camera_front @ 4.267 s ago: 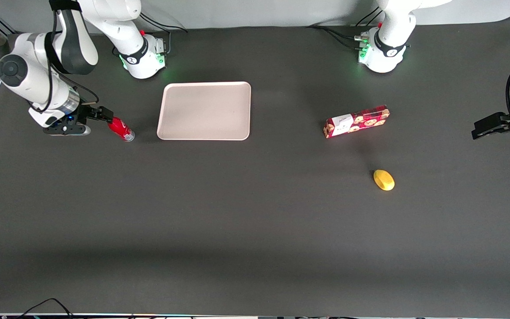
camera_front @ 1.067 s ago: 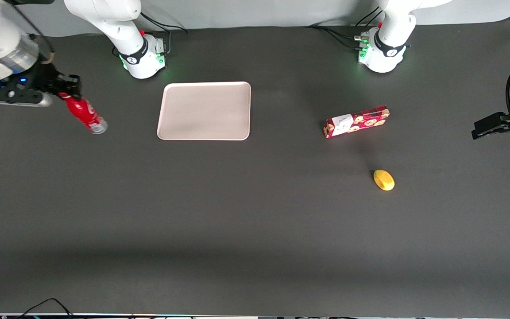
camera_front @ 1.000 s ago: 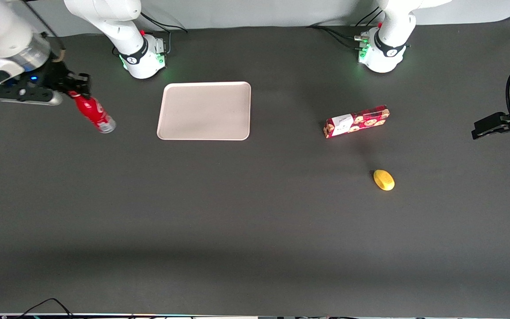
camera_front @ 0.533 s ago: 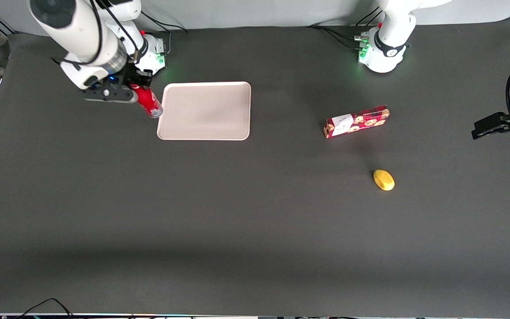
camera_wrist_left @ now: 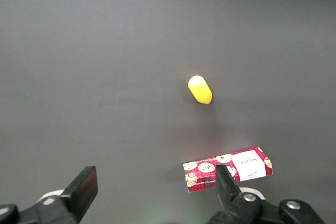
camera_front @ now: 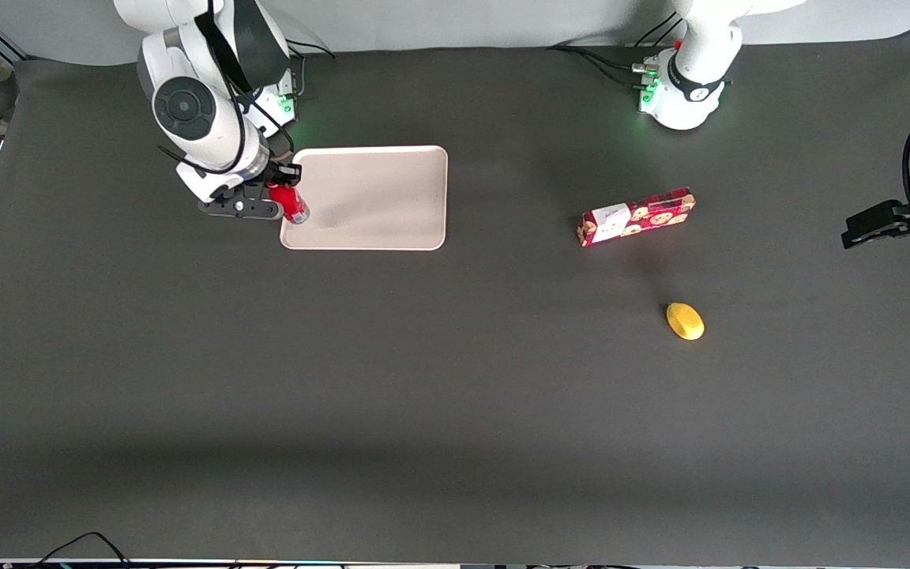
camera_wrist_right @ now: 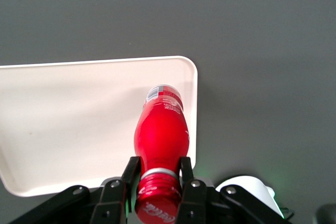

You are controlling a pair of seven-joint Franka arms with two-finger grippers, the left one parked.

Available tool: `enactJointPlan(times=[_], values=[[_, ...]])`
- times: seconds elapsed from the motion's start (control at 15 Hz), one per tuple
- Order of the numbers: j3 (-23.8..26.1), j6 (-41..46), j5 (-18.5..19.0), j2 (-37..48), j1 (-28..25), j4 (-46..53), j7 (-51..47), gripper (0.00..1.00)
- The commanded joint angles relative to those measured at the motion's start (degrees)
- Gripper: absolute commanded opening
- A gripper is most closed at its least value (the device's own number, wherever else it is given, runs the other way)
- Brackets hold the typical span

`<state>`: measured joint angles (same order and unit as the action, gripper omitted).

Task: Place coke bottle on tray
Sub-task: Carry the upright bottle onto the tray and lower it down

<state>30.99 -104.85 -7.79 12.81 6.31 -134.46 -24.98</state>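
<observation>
My right gripper (camera_front: 280, 192) (camera_wrist_right: 157, 170) is shut on the neck of the coke bottle (camera_front: 290, 204) (camera_wrist_right: 161, 132), a slim red bottle with a red cap and silvery base. The bottle hangs base-down over the beige-pink tray (camera_front: 380, 197) (camera_wrist_right: 73, 114), just inside the tray's rim at the end toward the working arm. Both fingers (camera_wrist_right: 130, 171) press against the bottle just below the cap. Whether the base touches the tray is not visible.
A red snack box (camera_front: 637, 216) (camera_wrist_left: 228, 168) lies toward the parked arm's end of the table. A yellow lemon-like object (camera_front: 685, 321) (camera_wrist_left: 200, 89) sits nearer the front camera than the box. The working arm's base (camera_front: 261, 99) stands close to the tray.
The gripper lifted the bottle off the table, swung up and out toward the table's end, then carried it sideways to the tray. It now hangs over the tray's rim area.
</observation>
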Motion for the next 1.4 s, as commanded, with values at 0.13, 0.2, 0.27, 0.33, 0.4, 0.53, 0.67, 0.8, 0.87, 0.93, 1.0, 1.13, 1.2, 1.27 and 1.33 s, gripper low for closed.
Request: enactJointPlan(times=[0.13,0.2,0.27,0.33,0.4,0.53,0.67,0.8,0.87,0.93,1.0,1.13,1.2,1.27,1.33], values=[[-0.1,-8.9,-1.4,1.1,-0.6,-7.7,0.2,0.0],[-0.2,-9.1,-1.4,0.8,-0.5,-8.4,0.2,0.0],[-0.1,-9.0,-1.8,0.6,-0.4,-8.5,0.4,0.0],[-0.1,-9.0,-3.2,0.6,-0.5,-8.7,0.4,0.0],[0.1,-9.0,-3.4,0.5,-0.6,-8.8,0.4,0.0],[1.4,-9.6,-3.5,0.5,-0.5,-9.8,0.4,0.0],[1.6,-10.3,-3.5,0.5,-0.4,-10.3,0.4,0.0],[2.1,-12.0,-3.5,0.3,-0.2,-11.6,0.4,0.0],[2.2,-12.3,-3.5,0.3,-0.2,-11.9,0.5,0.0],[2.2,-12.3,-3.5,0.2,-0.2,-11.9,0.5,0.0],[2.2,-12.3,-3.5,0.2,-0.2,-11.9,0.5,0.0],[3.2,-12.4,-3.5,0.2,-0.2,-12.0,0.4,0.3],[3.6,-12.6,-3.5,0.2,-0.2,-12.0,0.2,0.76],[4.4,-12.7,-3.5,0.3,-0.2,-12.0,-0.2,1.0],[4.7,-12.7,-3.5,0.3,-0.2,-11.9,-0.4,1.0]])
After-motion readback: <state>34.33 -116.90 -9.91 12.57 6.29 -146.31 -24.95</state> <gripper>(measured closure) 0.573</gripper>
